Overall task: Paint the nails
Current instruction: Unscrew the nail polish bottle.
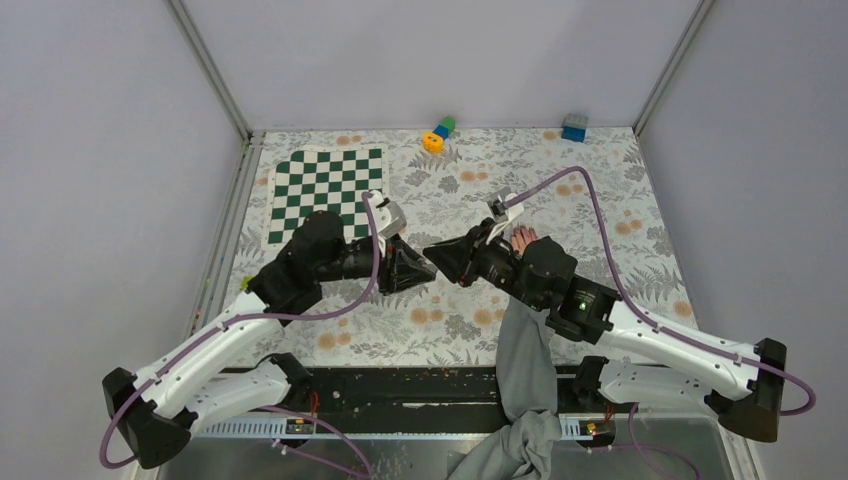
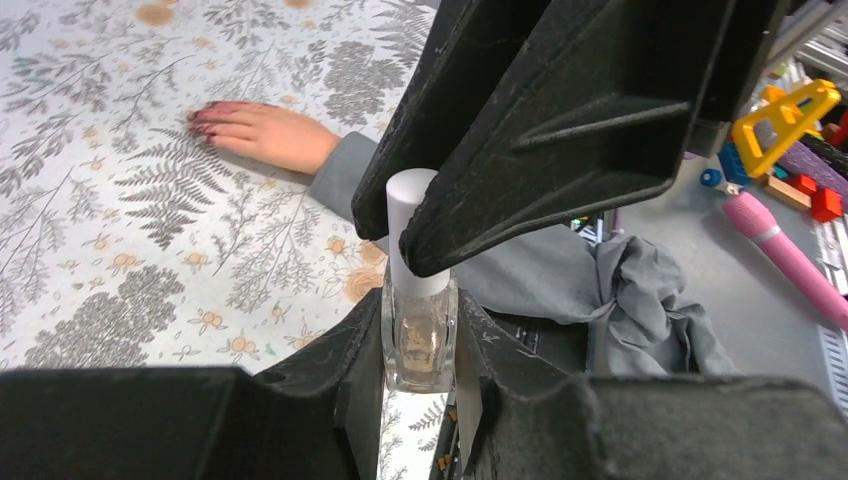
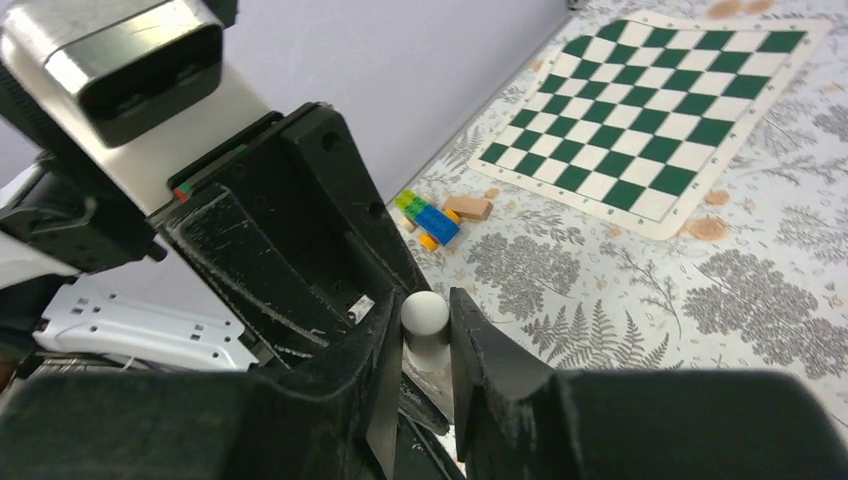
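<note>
left jaws pinch the bottle. right jaws pinch its cap. the bottle's long way runs from one to the other. the nails rest on the table, nearer the right arm.

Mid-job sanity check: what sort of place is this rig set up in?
Probably a robotics lab test cell: plain grey enclosure walls, a floral tablecloth, and practice props like the chessboard mat and toy blocks.

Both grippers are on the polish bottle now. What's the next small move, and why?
Probably twist the right gripper to unscrew the white cap: it clamps the cap, the left gripper pins the glass bottle, and the hand lies flat nearby.
</note>
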### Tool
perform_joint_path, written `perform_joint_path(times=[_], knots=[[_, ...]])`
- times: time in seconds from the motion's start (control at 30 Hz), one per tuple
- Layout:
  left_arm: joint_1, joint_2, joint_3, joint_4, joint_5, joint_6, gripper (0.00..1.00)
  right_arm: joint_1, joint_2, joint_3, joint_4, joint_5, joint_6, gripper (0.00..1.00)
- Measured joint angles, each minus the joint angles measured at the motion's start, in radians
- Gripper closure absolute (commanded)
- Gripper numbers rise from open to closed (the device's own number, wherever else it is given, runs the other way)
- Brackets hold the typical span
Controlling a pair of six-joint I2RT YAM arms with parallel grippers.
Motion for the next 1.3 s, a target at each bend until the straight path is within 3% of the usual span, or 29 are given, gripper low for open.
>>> perform_joint_path(times=[0.77, 1.2, 1.23, 1.3], knots=[[0.005, -0.058, -0.018, 0.227, 0.43, -0.114, 1.0, -0.011, -0.09, -0.059, 0.267, -0.509, -0.129, 1.0], [-0.004, -0.058, -0.032, 0.316, 0.533, -0.164, 1.0, -0.011, -0.077, -0.062, 0.34, -0.636, -0.119, 1.0], [-0.004, -0.058, -0.032, 0.315, 0.533, -0.164, 1.0, -0.011, -0.077, -0.062, 0.34, -0.636, -0.119, 0.98], [-0.005, -0.058, -0.033, 0.315, 0.532, -0.164, 1.0, -0.011, -0.077, -0.062, 0.338, -0.634, -0.12, 0.81]])
